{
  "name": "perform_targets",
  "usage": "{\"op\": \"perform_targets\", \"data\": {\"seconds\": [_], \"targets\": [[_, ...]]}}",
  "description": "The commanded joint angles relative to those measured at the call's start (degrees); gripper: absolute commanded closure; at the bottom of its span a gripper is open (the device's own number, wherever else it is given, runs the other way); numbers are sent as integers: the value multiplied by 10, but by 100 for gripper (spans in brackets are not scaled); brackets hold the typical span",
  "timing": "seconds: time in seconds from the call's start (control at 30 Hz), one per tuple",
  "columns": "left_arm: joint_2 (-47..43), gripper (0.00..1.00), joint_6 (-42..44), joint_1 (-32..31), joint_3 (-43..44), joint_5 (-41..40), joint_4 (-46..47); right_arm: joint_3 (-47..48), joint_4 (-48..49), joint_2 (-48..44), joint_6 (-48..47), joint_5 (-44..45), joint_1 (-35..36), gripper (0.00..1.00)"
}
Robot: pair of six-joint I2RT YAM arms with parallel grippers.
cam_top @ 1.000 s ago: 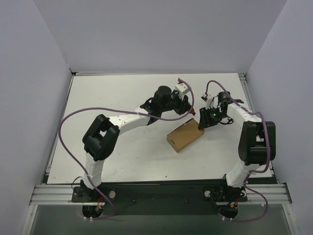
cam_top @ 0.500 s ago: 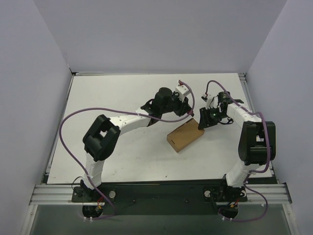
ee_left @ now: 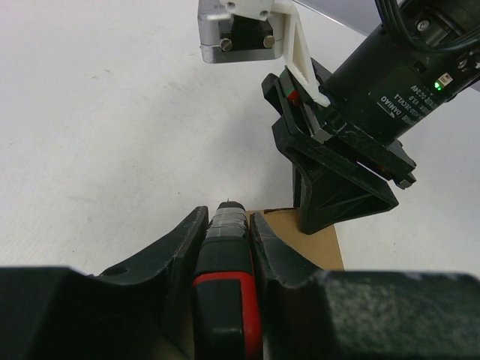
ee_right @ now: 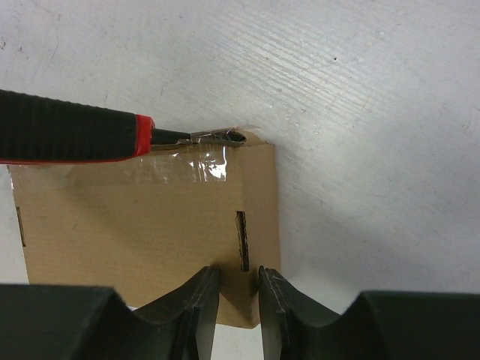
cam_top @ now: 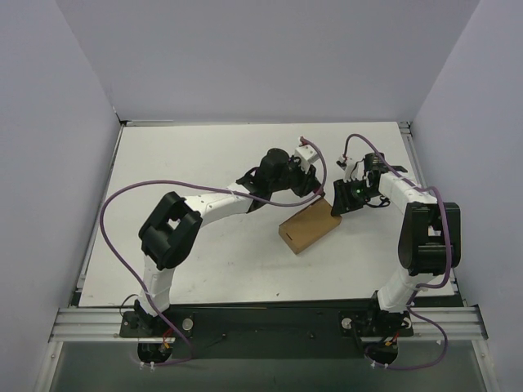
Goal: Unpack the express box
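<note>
The express box point(cam_top: 309, 226), flat brown cardboard with clear tape along one edge, lies on the table right of centre. My left gripper point(cam_top: 315, 191) is shut on a red-and-black utility knife point(ee_left: 225, 285). The knife's blade tip point(ee_right: 219, 136) touches the taped far corner of the box point(ee_right: 150, 225). My right gripper point(cam_top: 337, 206) is closed on the box's right end, and its fingers point(ee_right: 204, 289) pinch the cardboard beside a short slit point(ee_right: 241, 240). In the left wrist view the box point(ee_left: 326, 241) shows under the right gripper point(ee_left: 337, 180).
The white table point(cam_top: 180, 180) is walled by grey panels at the back and both sides. Purple cables point(cam_top: 122, 196) loop over both arms. The two wrists are close together above the box's far end.
My left wrist has shifted slightly right and toward the box with the knife. The right gripper and the box have not moved.
</note>
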Motion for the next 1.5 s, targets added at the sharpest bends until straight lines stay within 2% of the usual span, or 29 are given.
{"op": "perform_targets", "data": {"seconds": [0.0,0.87,1.47], "targets": [[-20,100,9,-6,-11,-1,12,0,-10,22,-10,19,5,73],[-50,100,13,-6,-14,-29,21,3,-14,24,-16,28,4,73],[-70,100,66,-5,-39,17,-19,7,-13,37,-8,30,-1,73]]}}
